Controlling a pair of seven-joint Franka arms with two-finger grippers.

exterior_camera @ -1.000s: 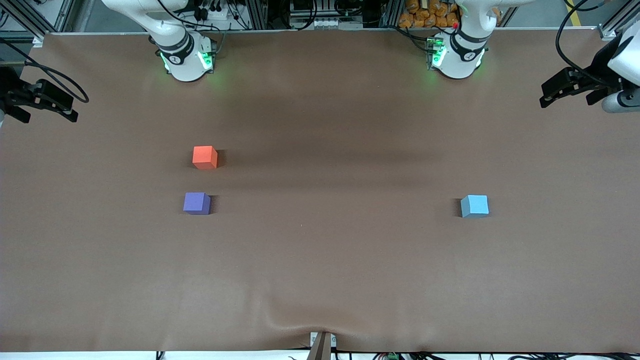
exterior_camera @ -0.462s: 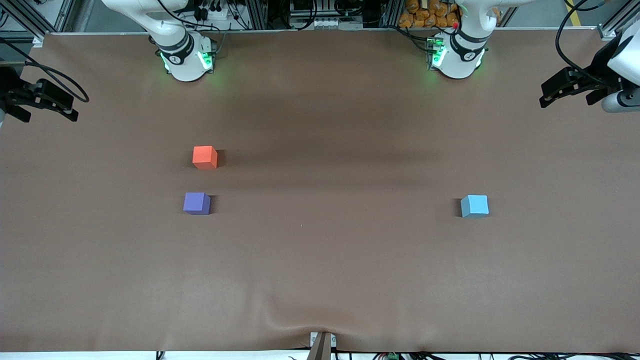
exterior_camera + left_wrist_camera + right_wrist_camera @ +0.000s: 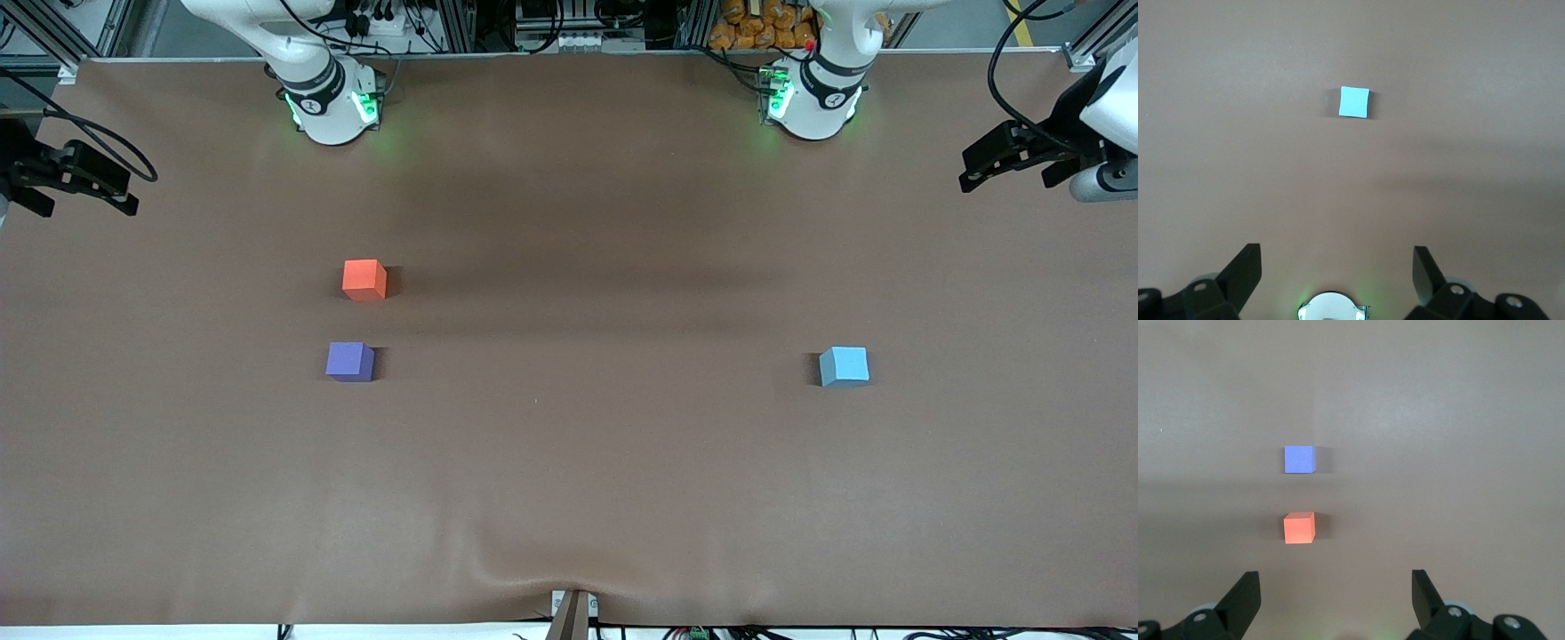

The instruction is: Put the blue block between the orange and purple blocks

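The light blue block (image 3: 844, 365) sits alone on the brown table toward the left arm's end, and shows in the left wrist view (image 3: 1355, 102). The orange block (image 3: 364, 279) and the purple block (image 3: 349, 362) sit toward the right arm's end. The purple one is nearer the front camera, with a block-wide gap between them. Both show in the right wrist view, orange (image 3: 1299, 527) and purple (image 3: 1300, 459). My left gripper (image 3: 1005, 180) (image 3: 1338, 267) is open, empty and high over its end of the table. My right gripper (image 3: 89, 210) (image 3: 1336, 587) is open, empty and high over its own end.
The two arm bases (image 3: 333, 107) (image 3: 813, 102) stand at the table's back edge. The brown cover (image 3: 569, 462) has a wrinkle around a small bracket (image 3: 573, 612) at the edge nearest the front camera.
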